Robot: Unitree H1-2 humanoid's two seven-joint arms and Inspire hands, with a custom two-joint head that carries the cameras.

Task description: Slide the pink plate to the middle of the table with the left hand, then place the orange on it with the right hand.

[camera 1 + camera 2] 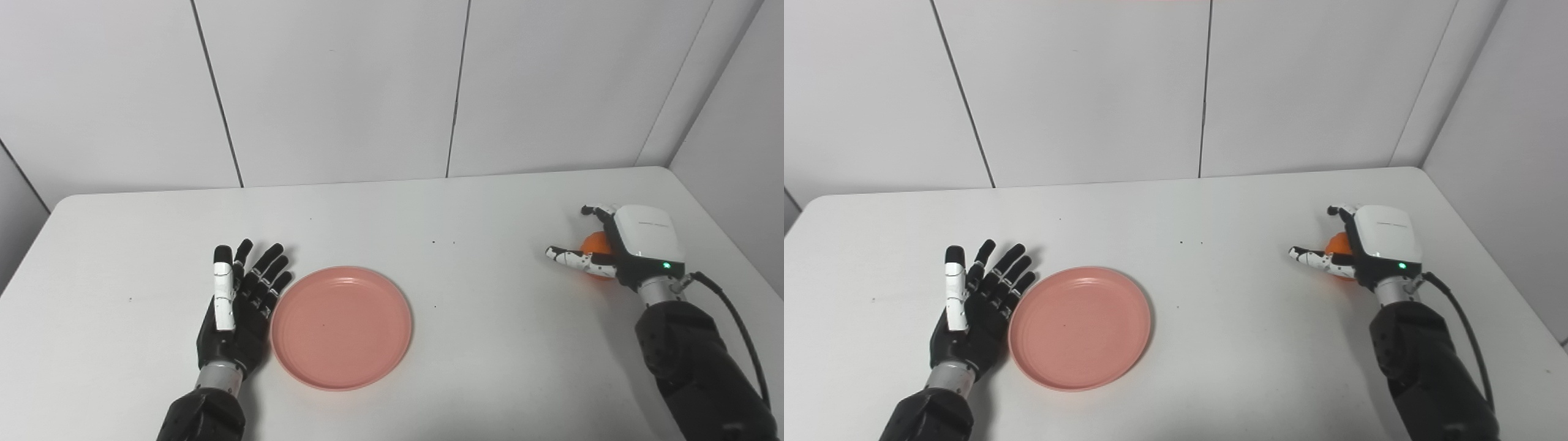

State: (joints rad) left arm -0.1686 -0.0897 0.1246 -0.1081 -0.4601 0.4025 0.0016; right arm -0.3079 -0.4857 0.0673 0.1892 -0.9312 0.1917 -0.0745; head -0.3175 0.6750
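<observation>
The pink plate (341,326) lies flat on the white table (490,367), left of the middle and near the front. My left hand (239,306) rests open beside the plate's left rim, palm turned toward it, fingers spread and pointing away from me. The orange (594,244) sits on the table at the right side, mostly hidden behind my right hand (634,245). That hand cups it from the right. Its thumb (566,257) stretches out straight past the orange on the near side, and its fingers (594,211) curl over the far side. The orange looks to be resting on the table, not lifted.
White wall panels stand behind the table's far edge, and a side wall (735,122) runs close along the right edge. A black cable (735,324) trails from the right wrist. A few small dark specks (444,242) dot the tabletop.
</observation>
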